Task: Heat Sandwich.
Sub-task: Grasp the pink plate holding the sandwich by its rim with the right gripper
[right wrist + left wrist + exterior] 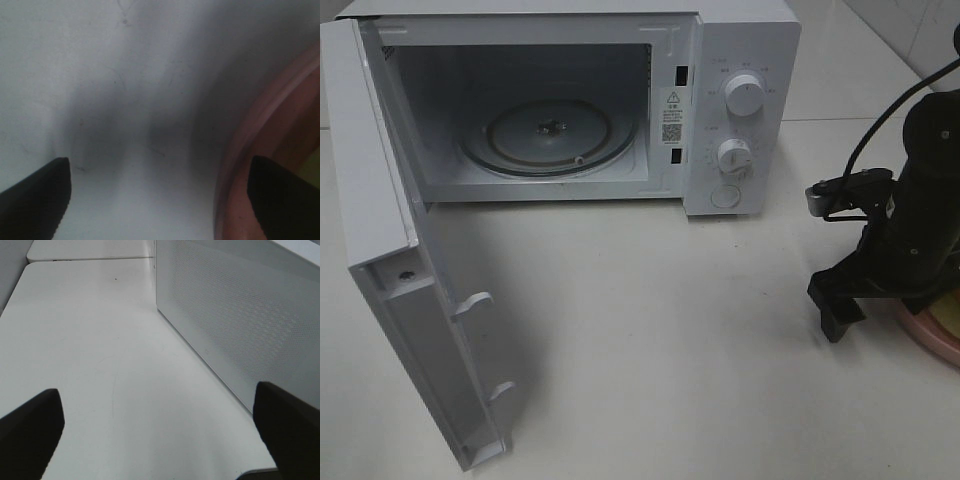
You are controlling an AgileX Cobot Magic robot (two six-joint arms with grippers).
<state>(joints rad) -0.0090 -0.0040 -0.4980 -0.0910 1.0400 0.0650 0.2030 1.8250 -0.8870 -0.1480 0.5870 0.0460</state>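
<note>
A: Sandwich (952,314), position?

B: Only a pale yellow sliver of it shows, at the right edge of the high view. It lies on the pink plate (928,340). The rest is cut off by the frame or hidden behind the right arm (920,200).

A: Log the rest, largest item first.

B: The white table (650,340) carries everything. The white microwave (745,50) stands at its far side. Its door (380,190) is hinged on the left of the high view and swung wide open. The glass turntable (550,135) lies flat on the cavity floor. The black right arm reaches down at the table's right edge, over the plate.

A: Grippers?

B: The right gripper (160,200) has its jaws spread wide with nothing between them. One finger (282,200) is over the plate's rim and the other is over bare table. I cannot tell whether either touches. The left gripper (160,435) also has its jaws spread wide and holds nothing. It is well above the table, just beside a dotted white panel of the microwave.

A: Small items?

B: On the control panel, the upper knob (747,98) sits above the lower knob (734,155), and a round button (725,195) sits beneath both.
</note>
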